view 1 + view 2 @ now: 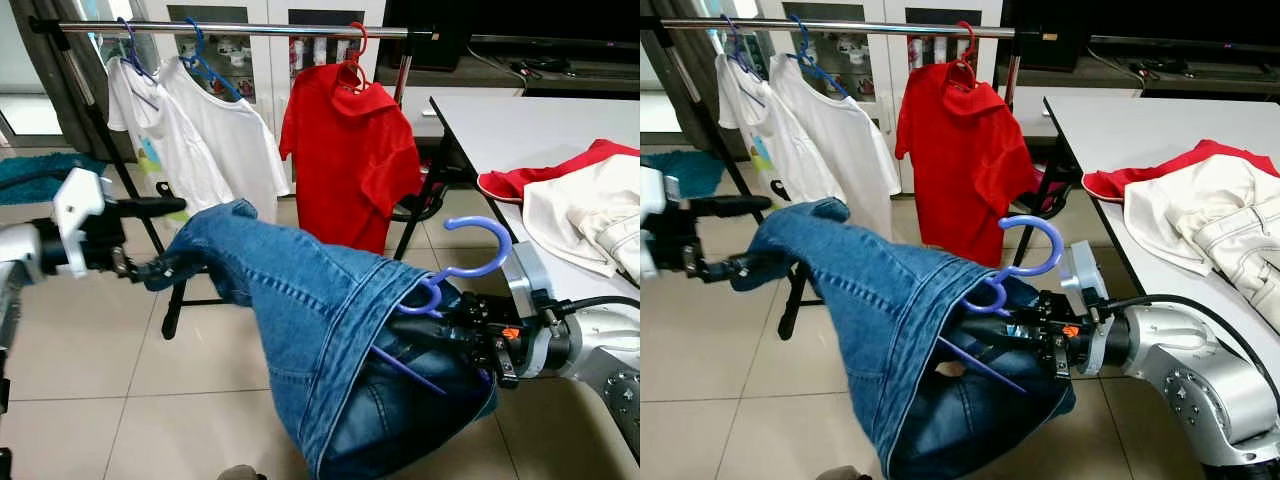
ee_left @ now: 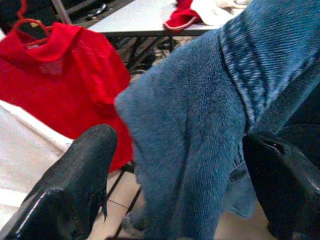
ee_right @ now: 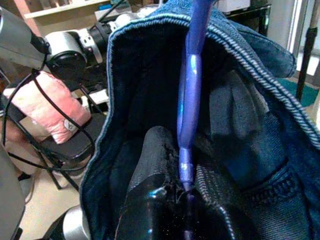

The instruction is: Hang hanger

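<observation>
Denim bunches around the right gripper (image 1: 1025,335), whose two black fingers are pressed together on the lower stem of a purple plastic hanger (image 1: 1025,258); the right wrist view shows the stem pinched between them inside the waistband. The left gripper (image 1: 140,235) is out to the left, its fingers spread wide with the far end of the blue jeans (image 1: 320,330) lying between them; whether they bear on the cloth I cannot tell.

The hanger sits low and in front of the robot, above the tiled floor (image 1: 80,400), just off the front-left corner of the white desk (image 1: 520,125), well below and short of the clothes rail (image 1: 250,28). Its hook stands up clear of the waistband, curling toward the desk; a thin purple arm pokes down through the denim. The jeans hang in a loose heap, stretched between the two grippers.

By my reading the garment is only partly on the hanger and is still being worked onto it. The next move calls for closing the left gripper on the denim; the hook goes onto free rail later, probably the stretch between the white T-shirts (image 1: 210,130) and the red shirt (image 1: 350,150). Red and white clothes (image 1: 570,200) lie on the desk's near edge.
</observation>
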You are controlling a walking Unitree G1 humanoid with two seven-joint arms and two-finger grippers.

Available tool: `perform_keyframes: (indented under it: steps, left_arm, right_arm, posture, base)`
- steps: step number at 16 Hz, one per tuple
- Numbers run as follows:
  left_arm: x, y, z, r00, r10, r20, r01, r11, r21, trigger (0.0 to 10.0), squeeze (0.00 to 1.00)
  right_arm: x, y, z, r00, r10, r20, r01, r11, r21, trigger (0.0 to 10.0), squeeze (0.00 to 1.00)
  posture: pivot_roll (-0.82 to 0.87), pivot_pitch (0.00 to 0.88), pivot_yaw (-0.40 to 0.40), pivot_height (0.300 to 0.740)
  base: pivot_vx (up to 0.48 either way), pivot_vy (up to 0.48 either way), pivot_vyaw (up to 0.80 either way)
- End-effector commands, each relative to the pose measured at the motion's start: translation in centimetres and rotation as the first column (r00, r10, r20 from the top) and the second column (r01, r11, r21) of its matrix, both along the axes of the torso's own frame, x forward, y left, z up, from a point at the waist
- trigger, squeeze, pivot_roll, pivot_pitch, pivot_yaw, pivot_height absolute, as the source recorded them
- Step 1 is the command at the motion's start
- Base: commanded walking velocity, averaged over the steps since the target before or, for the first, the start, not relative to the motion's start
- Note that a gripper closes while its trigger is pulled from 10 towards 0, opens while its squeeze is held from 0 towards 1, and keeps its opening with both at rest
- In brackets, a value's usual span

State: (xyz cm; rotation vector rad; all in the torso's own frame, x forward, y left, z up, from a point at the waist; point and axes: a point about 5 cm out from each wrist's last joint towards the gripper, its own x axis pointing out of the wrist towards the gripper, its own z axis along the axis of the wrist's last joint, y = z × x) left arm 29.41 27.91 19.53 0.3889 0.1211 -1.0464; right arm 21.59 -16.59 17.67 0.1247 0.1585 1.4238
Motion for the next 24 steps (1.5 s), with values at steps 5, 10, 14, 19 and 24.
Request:
perform_keyframes:
  steps: [5, 10, 14, 19, 24]
  left_arm:
    - [0.5, -0.5, -0.6, 0.999, -0.033, -0.034, 0.034, 0.999, 0.02, 0.0, 0.0]
    - [0.9, -0.9, -1.0, 0.998, -0.031, -0.055, 0.03, 0.999, -0.017, 0.0, 0.0]
    - [1.2, -1.0, -1.1, 0.998, -0.017, -0.066, 0.014, 0.999, -0.035, 0.0, 0.0]
    - [1.4, -0.9, -1.2, 0.997, 0.001, -0.075, -0.004, 0.999, -0.051, 0.0, 0.0]
    - [1.5, -0.7, -1.3, 0.997, 0.017, -0.08, -0.022, 0.998, -0.06, 0.0, 0.0]
  right_arm:
    - [-0.3, 0.3, 0.8, 0.999, 0.042, 0.029, -0.042, 0.999, 0.012, 10.0, 0.0]
    - [-0.4, 0.5, 1.0, 0.999, 0.043, 0.03, -0.044, 0.999, 0.027, 10.0, 0.0]
    - [-0.4, 0.4, 1.0, 0.999, 0.04, 0.031, -0.041, 0.999, 0.035, 10.0, 0.0]
    - [-0.3, 0.3, 1.1, 0.999, 0.041, 0.028, -0.042, 0.999, 0.034, 10.0, 0.0]
    - [-0.2, 0.2, 1.1, 0.999, 0.039, 0.026, -0.04, 0.999, 0.033, 10.0, 0.0]
  posture:
    - [-0.06, 0.033, 0.015, 0.74]
    - [-0.06, 0.033, 0.016, 0.74]
    - [-0.07, 0.032, 0.017, 0.74]
    - [-0.07, 0.031, 0.013, 0.74]
    - [-0.07, 0.027, 0.012, 0.74]
  base:
    - [0.0, 0.0, 0.0]
    - [0.0, 0.0, 0.0]
    - [0.0, 0.0, 0.0]
    - [0.0, 0.0, 0.0]
    - [0.0, 0.0, 0.0]
